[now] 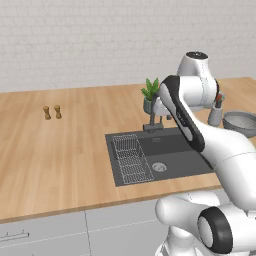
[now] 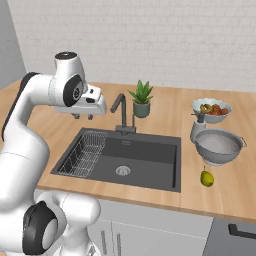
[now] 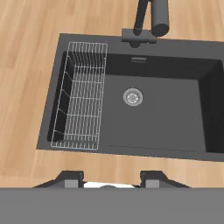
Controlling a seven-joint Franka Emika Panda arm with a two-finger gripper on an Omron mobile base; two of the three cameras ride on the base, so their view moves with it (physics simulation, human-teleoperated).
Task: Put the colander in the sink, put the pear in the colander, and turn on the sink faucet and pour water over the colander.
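Both jaws of the gripper (image 2: 83,116) stand apart with nothing between them; the hand view shows the two tips widely separated and empty. The gripper hangs high over the front part of the sink (image 2: 150,170), to the right of the wire rack (image 2: 85,153), and looks straight down into the basin. The basin holds only the rack and the round drain (image 3: 132,96).

The colander (image 2: 218,146) sits on the wooden counter (image 2: 220,190) to the right of the sink, well apart from the gripper. The pear (image 2: 207,178) lies on the counter just in front of the colander, near the counter edge. Behind the colander is a bowl of fruit (image 2: 211,109). The faucet (image 2: 121,113) stands at the back rim of the sink, beside a small plant (image 2: 141,101), and I see no water running.

I judge that the first step, bringing the colander into the sink, is not yet begun. The next move calls for a long swing to the right, then a descent to the colander's rim, which looks like the best place for a narrow two-finger grip.
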